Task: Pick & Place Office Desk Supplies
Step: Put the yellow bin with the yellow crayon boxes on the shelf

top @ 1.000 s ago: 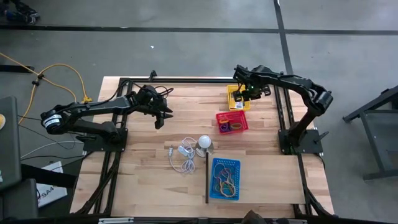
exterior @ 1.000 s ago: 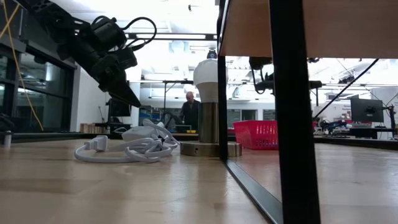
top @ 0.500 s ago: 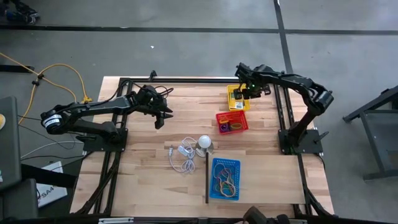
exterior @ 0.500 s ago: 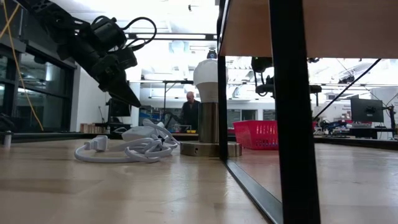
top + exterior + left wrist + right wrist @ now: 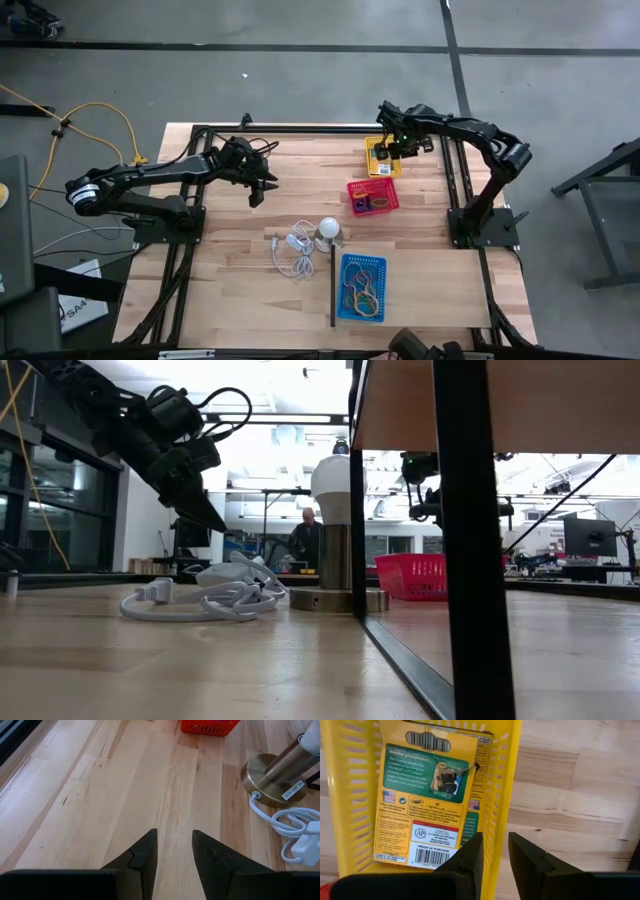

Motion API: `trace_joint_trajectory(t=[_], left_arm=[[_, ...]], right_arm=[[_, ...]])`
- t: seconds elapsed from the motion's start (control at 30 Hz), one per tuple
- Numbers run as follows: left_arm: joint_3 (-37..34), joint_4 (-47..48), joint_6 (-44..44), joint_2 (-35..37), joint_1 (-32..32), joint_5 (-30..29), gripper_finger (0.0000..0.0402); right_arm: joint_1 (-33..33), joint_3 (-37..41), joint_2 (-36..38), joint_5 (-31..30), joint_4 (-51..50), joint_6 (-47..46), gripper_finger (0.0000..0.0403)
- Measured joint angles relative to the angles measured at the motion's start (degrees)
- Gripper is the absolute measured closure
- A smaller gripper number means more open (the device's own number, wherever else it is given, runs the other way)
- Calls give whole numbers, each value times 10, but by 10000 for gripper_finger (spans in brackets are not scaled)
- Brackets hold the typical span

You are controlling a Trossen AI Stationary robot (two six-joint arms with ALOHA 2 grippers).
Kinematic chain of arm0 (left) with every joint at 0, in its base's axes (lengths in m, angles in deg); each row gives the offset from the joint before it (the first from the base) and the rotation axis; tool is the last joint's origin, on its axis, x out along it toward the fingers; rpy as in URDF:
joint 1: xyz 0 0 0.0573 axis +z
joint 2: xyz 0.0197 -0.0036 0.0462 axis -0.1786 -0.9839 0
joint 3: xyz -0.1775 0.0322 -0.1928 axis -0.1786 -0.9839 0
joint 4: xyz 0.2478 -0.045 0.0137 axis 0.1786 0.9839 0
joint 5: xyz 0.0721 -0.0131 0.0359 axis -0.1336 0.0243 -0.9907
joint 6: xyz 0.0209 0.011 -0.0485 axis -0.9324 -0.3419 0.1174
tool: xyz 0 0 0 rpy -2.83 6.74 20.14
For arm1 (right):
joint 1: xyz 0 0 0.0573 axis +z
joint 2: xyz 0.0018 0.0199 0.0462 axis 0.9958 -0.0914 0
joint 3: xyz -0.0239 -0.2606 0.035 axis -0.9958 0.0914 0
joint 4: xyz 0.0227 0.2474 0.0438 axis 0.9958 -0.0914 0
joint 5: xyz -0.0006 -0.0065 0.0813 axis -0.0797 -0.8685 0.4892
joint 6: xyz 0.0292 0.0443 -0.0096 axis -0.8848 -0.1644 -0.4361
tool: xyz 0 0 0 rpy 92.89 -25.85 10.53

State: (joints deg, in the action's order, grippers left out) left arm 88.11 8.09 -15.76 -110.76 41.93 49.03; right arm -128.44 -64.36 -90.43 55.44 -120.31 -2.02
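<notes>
R gripper (image 5: 397, 146) had edged slightly since earlier frame, fingers narrowly apart, holding nothing; we saw the packets (image 5: 430, 802) in yellow basket (image 5: 383, 158) just below, long axis 12–6. L gripper (image 5: 262, 188) idle.

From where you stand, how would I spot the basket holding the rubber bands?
Start at the white round bulb on its brass base mid-table. Just beyond the dark upright divider beside it lies the blue plastic basket, nearest the table's front edge. Unlike the yellow basket, it holds loose rubber bands.
</notes>
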Motion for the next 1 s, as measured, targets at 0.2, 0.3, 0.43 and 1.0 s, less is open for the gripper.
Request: trace_joint_trajectory(t=[0.2, 0.3, 0.43, 1.0], left_arm=[[0, 0, 0, 0, 0, 0, 284], [0, 0, 0, 0, 0, 0, 284], [0, 0, 0, 0, 0, 0, 284], [0, 0, 0, 0, 0, 0, 284]], right_arm=[[0, 0, 0, -9, 0, -8, 323], [0, 7, 0, -8, 4, -10, 323], [-3, 38, 0, 2, 28, -20, 323], [-7, 84, 0, -4, 135, -23, 323]])
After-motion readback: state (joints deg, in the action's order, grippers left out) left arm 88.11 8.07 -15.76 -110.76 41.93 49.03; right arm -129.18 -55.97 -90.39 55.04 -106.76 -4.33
